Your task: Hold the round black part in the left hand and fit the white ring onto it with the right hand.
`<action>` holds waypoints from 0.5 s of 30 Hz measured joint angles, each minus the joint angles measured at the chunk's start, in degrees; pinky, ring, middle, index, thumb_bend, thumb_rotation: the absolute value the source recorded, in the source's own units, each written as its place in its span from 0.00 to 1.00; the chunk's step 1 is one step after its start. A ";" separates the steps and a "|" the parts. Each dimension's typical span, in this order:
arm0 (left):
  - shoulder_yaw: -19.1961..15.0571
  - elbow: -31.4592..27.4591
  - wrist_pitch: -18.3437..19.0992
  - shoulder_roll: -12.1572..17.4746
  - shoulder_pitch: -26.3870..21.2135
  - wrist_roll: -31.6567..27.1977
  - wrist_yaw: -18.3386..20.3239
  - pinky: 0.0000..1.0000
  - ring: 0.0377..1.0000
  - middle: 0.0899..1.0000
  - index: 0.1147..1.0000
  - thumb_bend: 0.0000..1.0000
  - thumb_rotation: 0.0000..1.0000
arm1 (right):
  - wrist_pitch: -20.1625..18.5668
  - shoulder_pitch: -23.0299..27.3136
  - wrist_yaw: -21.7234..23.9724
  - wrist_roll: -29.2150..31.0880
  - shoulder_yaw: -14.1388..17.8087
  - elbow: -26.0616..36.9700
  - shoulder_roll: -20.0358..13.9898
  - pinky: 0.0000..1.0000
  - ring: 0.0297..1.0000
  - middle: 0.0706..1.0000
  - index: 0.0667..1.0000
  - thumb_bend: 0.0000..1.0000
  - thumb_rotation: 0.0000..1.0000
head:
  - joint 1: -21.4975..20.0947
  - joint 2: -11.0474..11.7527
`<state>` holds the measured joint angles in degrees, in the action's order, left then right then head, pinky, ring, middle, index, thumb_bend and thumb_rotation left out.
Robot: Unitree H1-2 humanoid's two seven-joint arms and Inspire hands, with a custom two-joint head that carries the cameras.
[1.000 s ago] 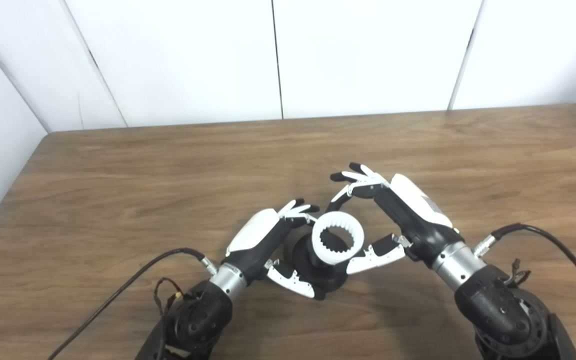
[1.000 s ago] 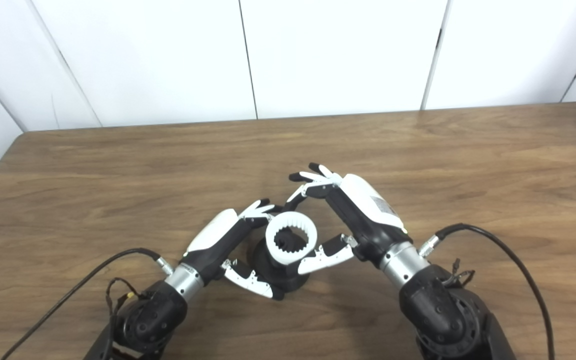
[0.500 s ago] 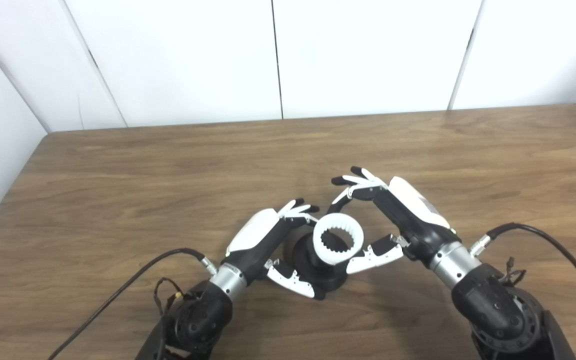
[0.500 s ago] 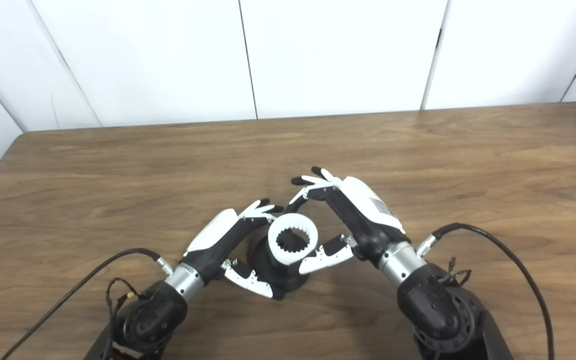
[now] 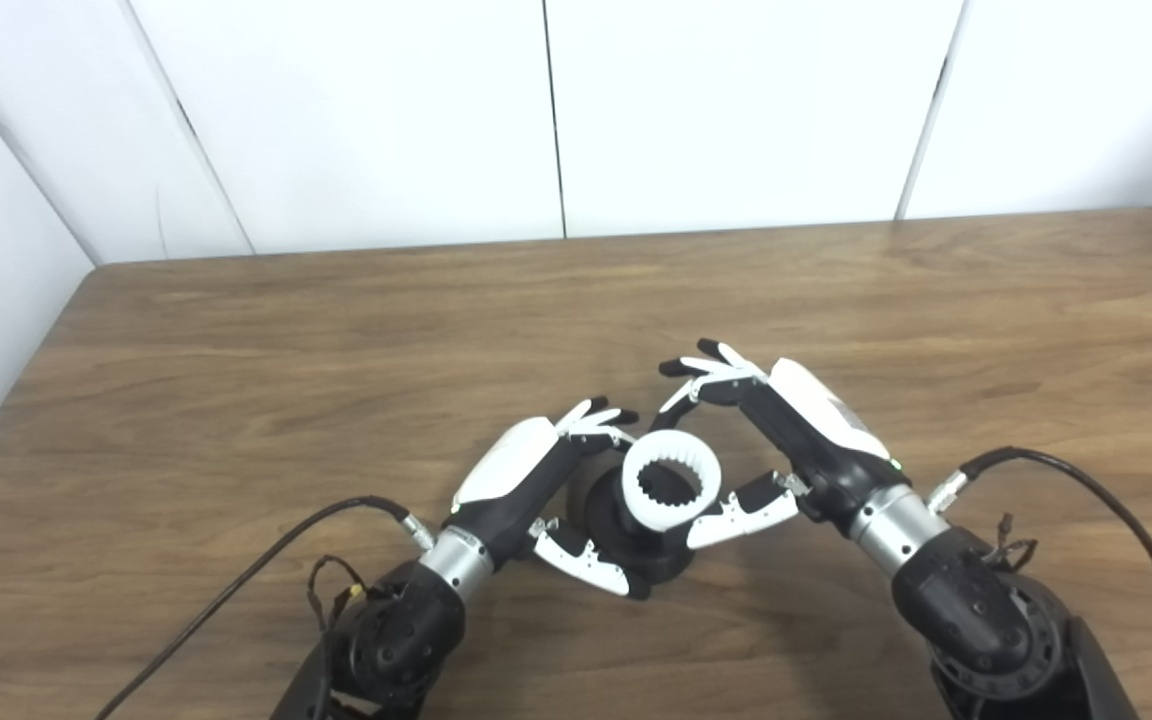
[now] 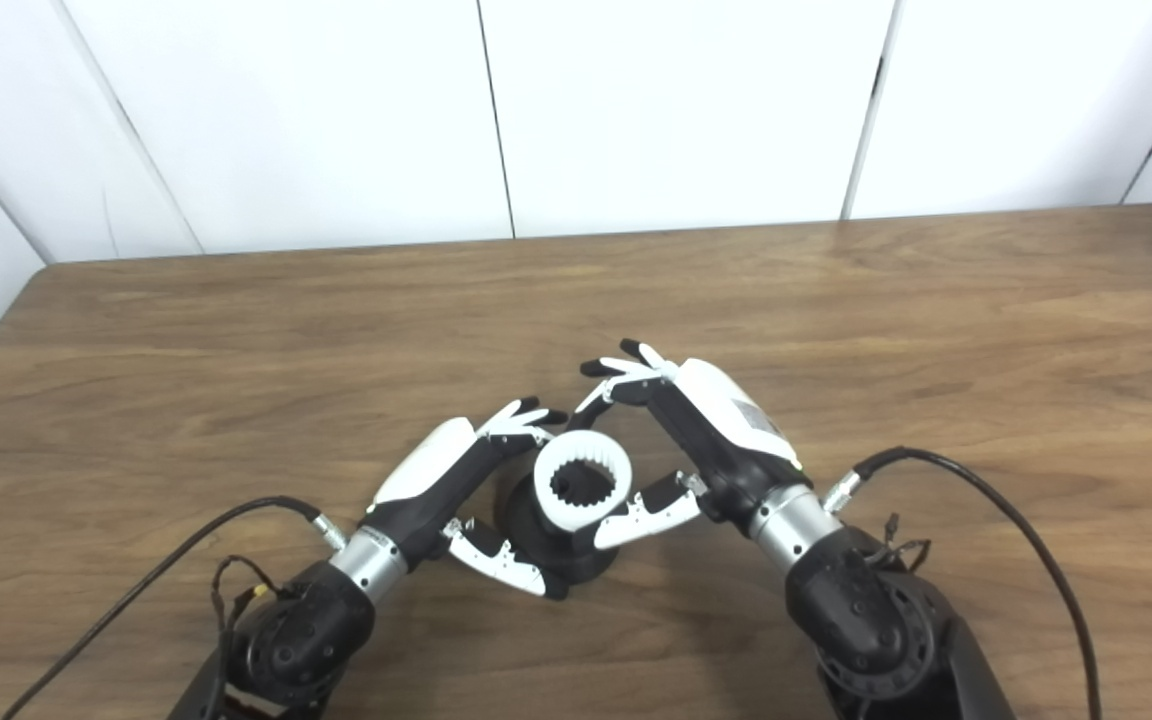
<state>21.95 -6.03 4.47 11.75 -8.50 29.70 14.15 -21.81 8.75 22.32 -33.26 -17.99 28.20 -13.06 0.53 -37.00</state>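
The round black part (image 5: 636,555) stands on the wooden table (image 5: 236,380), low in the middle of both views. My left hand (image 5: 526,480) is shut on it, thumb in front and fingers behind. The white toothed ring (image 5: 633,485) sits level over the top of the black part, also seen in the right eye view (image 6: 544,480). My right hand (image 5: 796,430) is shut on the ring, pinching its right side between the thumb below and a finger above, with the other fingers spread. I cannot tell whether the ring is seated.
A black cable (image 5: 266,560) trails from the left wrist and another (image 5: 1116,500) from the right wrist. The table's left edge (image 5: 16,390) and the white wall panels (image 5: 556,120) behind bound the space.
My right hand has sunk a little and shifted slightly left, bringing the white ring lower onto the black part. My left hand and the black part have not moved.
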 measured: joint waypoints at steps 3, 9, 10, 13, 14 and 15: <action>0.01 0.00 0.01 0.00 0.00 0.01 0.00 0.92 1.00 0.91 0.55 0.89 0.18 | 0.02 0.06 -0.02 -0.08 -0.07 -0.03 0.01 1.00 1.00 0.87 0.45 0.53 0.15 | 0.00 -0.09; 0.08 -0.06 0.21 -0.02 -0.01 0.10 0.00 0.93 1.00 0.91 0.55 0.89 0.17 | 0.05 0.12 -0.10 -0.43 -0.23 -0.06 0.29 1.00 0.99 0.87 0.45 0.53 0.15 | 0.00 -0.09; 0.11 -0.07 0.26 -0.04 0.00 0.11 0.00 0.93 1.00 0.91 0.55 0.89 0.17 | 0.05 0.12 -0.10 -0.51 -0.25 -0.06 0.36 1.00 1.00 0.87 0.45 0.53 0.15 | 0.09 -0.09; 0.14 -0.10 0.35 -0.10 -0.01 0.14 0.00 0.93 1.00 0.91 0.55 0.89 0.17 | 0.05 0.22 -0.10 -0.58 -0.27 -0.06 0.51 1.00 1.00 0.87 0.45 0.53 0.15 | 0.09 -0.09; 0.14 -0.10 0.37 -0.10 -0.01 0.14 0.00 0.93 1.00 0.92 0.55 0.89 0.17 | 0.05 0.26 -0.10 -0.58 -0.26 -0.06 0.54 1.00 1.00 0.87 0.45 0.53 0.15 | 0.09 -0.09; 0.14 -0.11 0.37 -0.10 -0.01 0.14 0.00 0.93 1.00 0.92 0.55 0.89 0.18 | 0.05 0.29 -0.10 -0.58 -0.27 -0.06 0.56 1.00 1.00 0.87 0.45 0.53 0.15 | 0.17 -0.09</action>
<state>22.09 -6.14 4.84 11.65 -8.50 29.83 14.16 -21.76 9.04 22.22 -33.84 -18.26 28.14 -12.50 0.70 -37.09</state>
